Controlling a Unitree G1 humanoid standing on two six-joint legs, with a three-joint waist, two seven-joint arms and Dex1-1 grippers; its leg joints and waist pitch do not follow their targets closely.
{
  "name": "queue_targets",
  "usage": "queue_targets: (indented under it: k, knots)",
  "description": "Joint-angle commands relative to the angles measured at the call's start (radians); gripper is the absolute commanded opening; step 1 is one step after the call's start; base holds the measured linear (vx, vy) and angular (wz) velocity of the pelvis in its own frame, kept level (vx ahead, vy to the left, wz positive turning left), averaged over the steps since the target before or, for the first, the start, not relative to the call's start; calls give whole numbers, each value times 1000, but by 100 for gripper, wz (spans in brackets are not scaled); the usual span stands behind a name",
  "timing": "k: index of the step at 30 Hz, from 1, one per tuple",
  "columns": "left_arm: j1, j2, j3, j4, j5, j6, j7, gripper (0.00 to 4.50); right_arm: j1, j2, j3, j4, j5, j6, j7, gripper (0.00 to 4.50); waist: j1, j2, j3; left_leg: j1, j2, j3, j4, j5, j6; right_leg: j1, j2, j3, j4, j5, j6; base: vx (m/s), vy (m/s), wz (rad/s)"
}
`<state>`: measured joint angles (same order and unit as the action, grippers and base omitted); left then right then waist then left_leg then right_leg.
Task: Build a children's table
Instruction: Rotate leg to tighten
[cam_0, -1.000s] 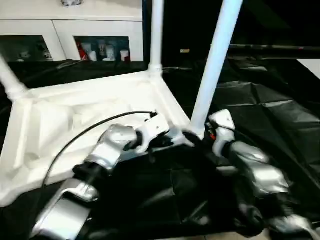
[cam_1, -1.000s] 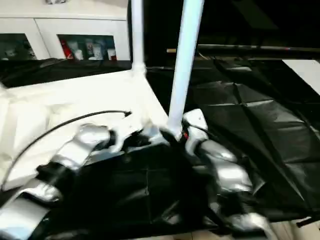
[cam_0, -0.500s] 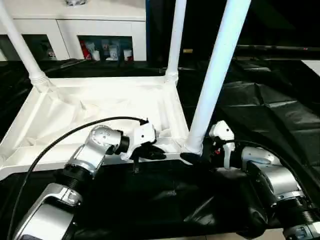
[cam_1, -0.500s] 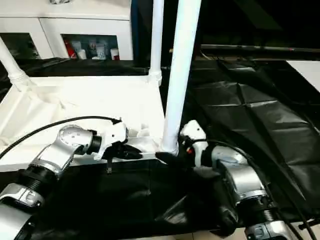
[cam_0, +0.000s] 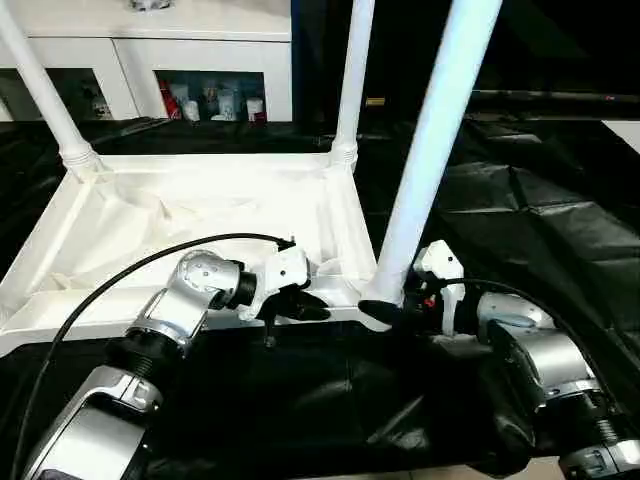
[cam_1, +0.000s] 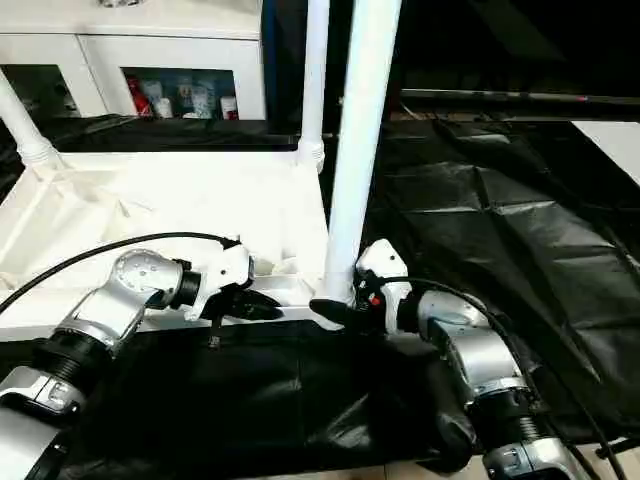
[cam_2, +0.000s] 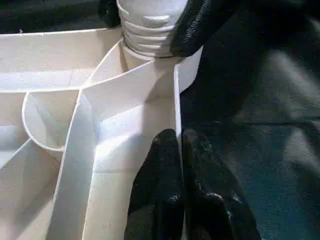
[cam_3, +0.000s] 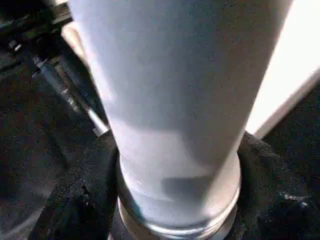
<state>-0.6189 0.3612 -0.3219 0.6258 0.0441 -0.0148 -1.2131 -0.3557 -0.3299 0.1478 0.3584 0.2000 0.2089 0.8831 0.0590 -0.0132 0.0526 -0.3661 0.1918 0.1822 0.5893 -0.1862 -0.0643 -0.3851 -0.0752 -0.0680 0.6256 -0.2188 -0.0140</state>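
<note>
While three white tapered tube legs (cam_0: 350, 80) are standing in the upturned white ribbed plastic tabletop (cam_0: 200, 215) | left gripper (cam_0: 300, 305) pinching its rim closed | right gripper (cam_0: 385, 312) straddling near leg (cam_0: 430, 150) base, grip uncertain | next: seating it, adding a fourth.

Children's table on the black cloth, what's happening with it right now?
The children's table lies upside down on the black-draped work table, with three legs seen standing up from its corner sockets. The left gripper is shut on the thin near rim of the tabletop, beside the corner. The right gripper has its black fingers on either side of the base of the near leg, where it enters its socket. A white cabinet stands behind.
</note>
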Motion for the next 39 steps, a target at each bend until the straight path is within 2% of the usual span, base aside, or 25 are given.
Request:
queue_targets:
  k: [1,2,4,6,7,8,12,17,18,19,21,24,27,29,31,33,37,39]
  knots:
    - [0,-9,-2,-2,17,23,30,0,-6,14,-31,43,-27,2,-95,276,2,-6,-58,10,45,-13,-69,-163,38,43,-77,54,-80,-137,-236,0,0,0]
    - [-4,-21,4,1,22,46,64,0,-9,33,-47,61,-32,10,-151,276,2,0,-57,11,45,-14,-69,-167,34,42,-77,54,-80,-143,-235,0,0,0]
    - [-13,-68,21,1,38,130,181,0,-23,115,-117,113,-40,40,-374,275,-4,0,-56,12,44,-15,-73,-193,12,41,-76,54,-85,-182,-228,0,0,0]
    - [-16,-97,32,-1,42,179,242,0,-30,151,-145,135,-43,55,-470,275,-11,1,-55,14,44,-17,-76,-210,-8,38,-75,54,-87,-219,-219,0,0,0]
    - [-21,-155,59,-4,34,265,342,0,-42,193,-159,169,-62,52,-583,275,-12,7,-55,17,43,-16,-74,-213,-17,35,-76,56,-88,-219,-217,0,0,0]
    - [-23,-172,65,-5,31,289,369,0,-47,207,-164,180,-66,48,-616,275,-15,4,-54,16,44,-15,-74,-214,-19,35,-75,57,-89,-215,-219,0,0,0]
    - [-32,-246,80,11,33,327,489,0,-75,267,-175,222,-78,41,-729,274,-13,-3,-57,9,38,-13,-71,-179,3,41,-74,57,-90,-171,-208,0,0,0]
    - [-43,-278,70,22,63,324,543,0,-100,306,-154,231,-81,20,-719,274,-6,0,-60,8,37,-14,-70,-163,28,42,-71,55,-90,-148,-190,0,0,0]
    - [-45,-276,62,14,67,333,538,0,-104,310,-148,227,-77,8,-700,274,-5,2,-59,9,38,-15,-72,-174,26,42,-72,55,-92,-159,-188,0,0,0]
    - [-45,-274,58,10,68,335,532,0,-105,310,-144,224,-76,1,-689,309,-6,2,-59,9,38,-14,-72,-178,26,42,-73,55,-92,-161,-188,0,0,0]
    - [-44,-254,39,-7,79,340,514,0,-108,295,-123,211,-81,-21,-642,344,-6,3,-59,10,40,-16,-73,-191,23,41,-72,55,-92,-168,-186,0,0,0]
    - [-43,-222,22,-11,89,326,485,0,-111,267,-113,192,-70,-26,-573,366,-4,-1,-61,6,39,-15,-70,-165,35,46,-72,54,-87,-126,-194,0,0,0]
    - [-27,-174,5,-25,89,304,399,0,-99,202,-93,128,-54,1,-451,366,-9,-2,-60,0,37,-15,-69,-156,48,49,-72,54,-87,-121,-195,0,0,0]
    - [-7,-136,-10,-47,74,268,301,0,-85,146,-76,88,-44,8,-356,366,-12,-4,-63,-1,37,-16,-67,-135,58,53,-72,54,-84,-92,-201,0,0,0]
    - [19,-85,-34,-73,52,225,189,0,-63,72,-50,53,-41,-8,-233,366,-14,-1,-63,0,39,-14,-64,-116,77,50,-71,54,-79,-38,-223,0,0,0]
    - [33,-60,-43,-90,31,213,129,0,-49,32,-41,32,-29,-14,-154,366,-13,-2,-63,2,41,-12,-63,-120,86,50,-71,54,-76,-28,-237,0,0,0]
    - [56,3,-56,-128,-15,174,-10,0,-23,-36,-26,-19,5,1,-14,366,-6,-1,-62,7,47,-13,-66,-131,88,47,-71,53,-74,-34,-253,0,0,0]
    - [49,9,-47,-113,-2,159,3,0,-16,-57,-13,-32,11,2,33,366,-4,-1,-61,8,47,-12,-67,-134,83,45,-71,53,-75,-38,-257,0,0,0]
